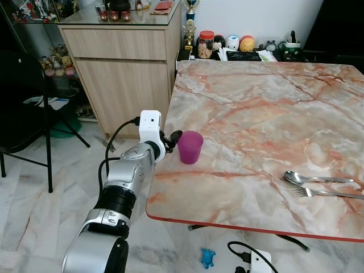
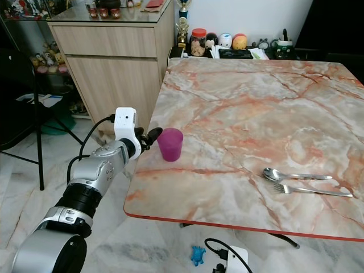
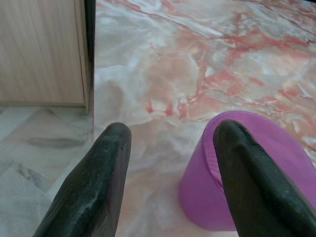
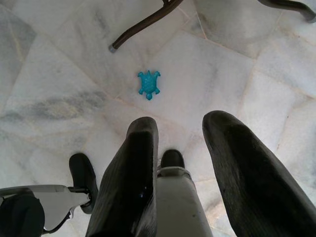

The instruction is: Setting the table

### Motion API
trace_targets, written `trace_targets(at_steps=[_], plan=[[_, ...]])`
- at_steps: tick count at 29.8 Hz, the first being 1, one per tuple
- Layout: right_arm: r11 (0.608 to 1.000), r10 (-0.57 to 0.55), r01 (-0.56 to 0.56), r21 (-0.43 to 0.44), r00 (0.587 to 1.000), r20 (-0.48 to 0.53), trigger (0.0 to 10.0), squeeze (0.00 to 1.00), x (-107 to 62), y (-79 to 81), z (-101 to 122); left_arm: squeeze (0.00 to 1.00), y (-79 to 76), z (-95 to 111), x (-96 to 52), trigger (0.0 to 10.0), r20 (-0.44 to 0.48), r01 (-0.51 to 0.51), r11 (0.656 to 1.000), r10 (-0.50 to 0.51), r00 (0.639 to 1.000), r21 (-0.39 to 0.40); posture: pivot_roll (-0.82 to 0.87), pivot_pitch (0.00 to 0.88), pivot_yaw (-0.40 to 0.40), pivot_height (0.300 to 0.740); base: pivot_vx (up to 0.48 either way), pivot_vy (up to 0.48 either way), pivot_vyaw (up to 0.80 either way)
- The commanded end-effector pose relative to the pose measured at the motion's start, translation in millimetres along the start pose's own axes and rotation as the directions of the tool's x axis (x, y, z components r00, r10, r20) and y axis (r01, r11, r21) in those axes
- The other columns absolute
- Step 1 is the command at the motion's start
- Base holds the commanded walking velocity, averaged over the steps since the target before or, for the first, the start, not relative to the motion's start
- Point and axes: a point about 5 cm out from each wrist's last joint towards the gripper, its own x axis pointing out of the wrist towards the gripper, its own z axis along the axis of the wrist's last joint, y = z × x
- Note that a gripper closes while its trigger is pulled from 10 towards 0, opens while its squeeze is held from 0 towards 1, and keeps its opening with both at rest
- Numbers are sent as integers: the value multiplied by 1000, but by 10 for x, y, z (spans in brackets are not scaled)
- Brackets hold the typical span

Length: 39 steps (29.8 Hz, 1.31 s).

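Purple plastic cup (image 1: 190,147): set upright on the marble table (image 1: 267,102), close to the table's left edge and near its front corner. Contents cannot be seen.

Left gripper (image 3: 170,168): held at the table's left edge, just beside the cup. Jaws spread; 1 finger (image 3: 249,182) is seen against the cup's near wall, the other finger (image 3: 94,182) is off to the side over bare marble. The cup is not between them, so nothing is pinched.

Spoon (image 1: 315,179) and fork (image 1: 324,193): laid side by side at the table's front right, well apart from the cup.

Right gripper (image 4: 177,163): hung idle, pointed at the tiled floor, jaws apart, nothing held. A small blue turtle toy (image 4: 148,84) is noted on the floor beneath.

Step judged in hand: release of the cup, or a grasp of it; which of the 2 cannot be told. Handling note: if the cup is to be left, the gripper is best drawn straight back so that the light cup is not tipped or pushed. If it is to be taken, the fingers should be recentred around its wall first.
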Motion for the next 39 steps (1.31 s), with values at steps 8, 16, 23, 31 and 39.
trace_targets(at_steps=[8,16,23,31,39], plan=[[1000,-7,7,4,1000,-9,10000,0,-2,-7,-13,0,-58,-86,9,10000,-39,20,998,-18,999,52,73,0,12,740,0,0,0],[1000,-6,6,6,1000,-9,10000,0,-2,-1,-13,0,-81,-113,11,10000,-61,33,995,-27,998,92,75,0,13,740,0,0,0],[1000,-4,4,5,1000,-9,10000,0,-1,2,-13,0,-95,-133,12,10000,-78,44,993,-35,996,111,76,0,13,740,0,0,0],[1000,-8,8,11,1000,-11,10000,0,-2,0,-16,0,-81,-163,6,2824,-102,39,986,-23,995,160,76,0,13,740,0,0,0],[1000,-11,11,14,1000,-10,10000,0,-2,-3,-17,0,-67,-165,4,0,-107,37,985,-18,994,171,78,0,11,740,0,0,0]])
